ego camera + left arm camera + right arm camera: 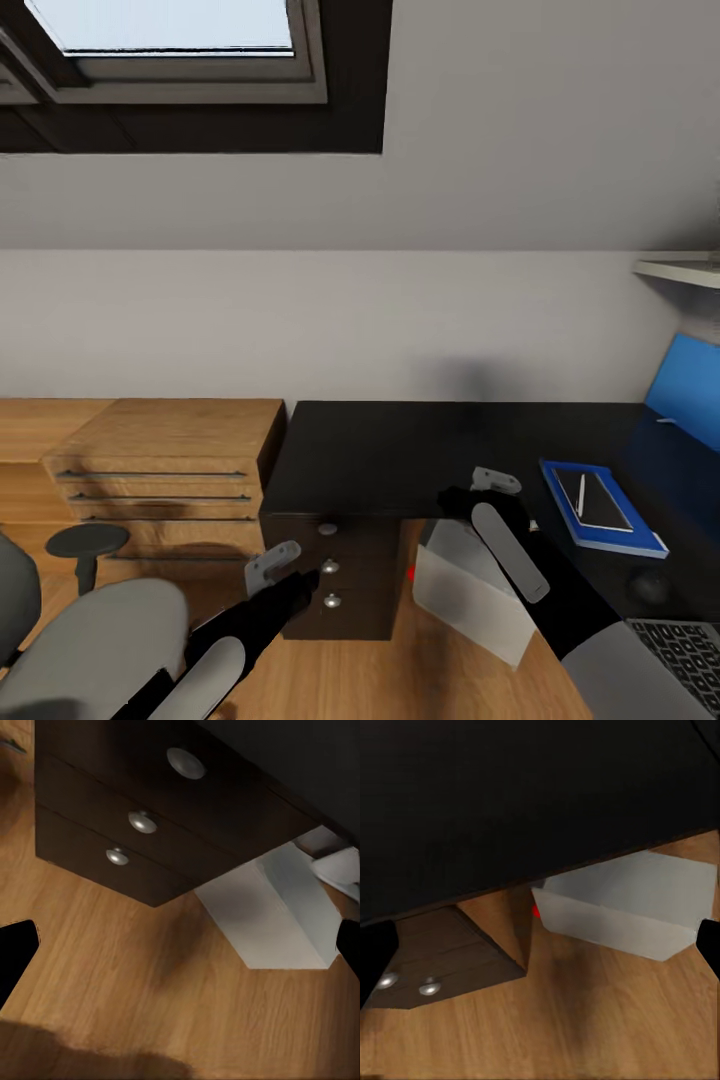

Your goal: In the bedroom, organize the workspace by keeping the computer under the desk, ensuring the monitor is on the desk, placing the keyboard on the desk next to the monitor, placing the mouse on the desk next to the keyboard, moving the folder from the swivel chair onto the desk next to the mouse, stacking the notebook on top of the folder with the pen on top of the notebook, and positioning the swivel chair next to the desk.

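Nearest to us, the swivel chair point(90, 640) sits at our lower left with its grey seat bare, which we judge right, since the folder belongs on the tabletop. Just past it our left hand point(280, 568) hangs low before the black drawers point(340, 575); its fingers point(15, 956) show at opposite edges of the left wrist view, so we read it as spread and holding nothing. Our right hand point(490, 490) hovers over the front edge of the tabletop point(400, 450); its dark tips sit wide apart in the right wrist view, so it too looks spread and empty. Beneath it the computer point(470, 595) stands on the wooden floor point(165, 975), partly under the tabletop and skewed, its red light point(537, 912) facing the drawers; we judge it may want pushing further in, with the drawers close on one side. At our lower right lies the keyboard point(685, 650). Farther on, the blue folder point(600, 510) lies flat with the notebook point(595, 500) on it and the pen point(580, 495) on top, already stacked. A wooden drawer unit point(160, 460) stands against the wall, left of the tabletop.
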Controlling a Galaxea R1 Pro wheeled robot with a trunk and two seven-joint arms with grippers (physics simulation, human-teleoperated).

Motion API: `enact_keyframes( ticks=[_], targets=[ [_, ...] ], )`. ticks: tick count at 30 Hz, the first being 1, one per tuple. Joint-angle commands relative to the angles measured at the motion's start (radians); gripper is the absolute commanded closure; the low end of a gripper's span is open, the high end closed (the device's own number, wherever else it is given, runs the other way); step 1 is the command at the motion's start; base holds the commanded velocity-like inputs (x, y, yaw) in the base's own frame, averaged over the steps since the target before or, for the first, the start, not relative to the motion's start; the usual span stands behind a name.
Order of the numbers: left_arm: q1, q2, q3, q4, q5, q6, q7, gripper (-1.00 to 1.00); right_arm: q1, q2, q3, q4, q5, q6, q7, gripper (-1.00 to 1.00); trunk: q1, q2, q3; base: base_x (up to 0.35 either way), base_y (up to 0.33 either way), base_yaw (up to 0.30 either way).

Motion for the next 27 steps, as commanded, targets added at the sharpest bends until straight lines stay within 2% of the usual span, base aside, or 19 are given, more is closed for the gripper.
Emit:
enact_keyframes(
  ticks=[1, 12, 18, 20, 27],
  targets=[
    [-0.001, 0.001, -0.001, -0.002, 0.003, 0.004, 0.006, -1.00, -0.001, -0.001, 0.004, -0.001, -0.008, 0.002, -0.009, -1.00, 0.000, -0.001, -0.001, -0.330, 0.023, 0.000],
    [-0.001, 0.000, -0.001, 0.000, 0.003, 0.004, 0.006, -1.00, -0.001, -0.001, 0.008, 0.002, -0.007, 0.000, -0.008, -1.00, 0.000, -0.001, -0.001, -0.335, -0.010, 0.000],
    [-0.001, -0.001, -0.001, 0.006, 0.002, 0.004, 0.009, -1.00, 0.000, -0.001, 0.010, 0.013, 0.040, -0.018, -0.005, -1.00, 0.000, -0.001, -0.001, -0.201, -0.045, 0.000],
    [-0.001, 0.001, 0.001, 0.008, 0.001, 0.004, 0.009, -1.00, 0.004, 0.000, 0.010, 0.028, 0.062, -0.047, -0.003, -1.00, 0.000, -0.001, -0.001, -0.050, -0.012, 0.000],
    [-0.001, 0.003, 0.005, 0.009, -0.004, 0.003, 0.010, -1.00, 0.007, -0.001, 0.019, 0.046, 0.089, -0.102, -0.005, -1.00, 0.000, -0.001, -0.001, -0.017, -0.004, 0.000]
  ],
)
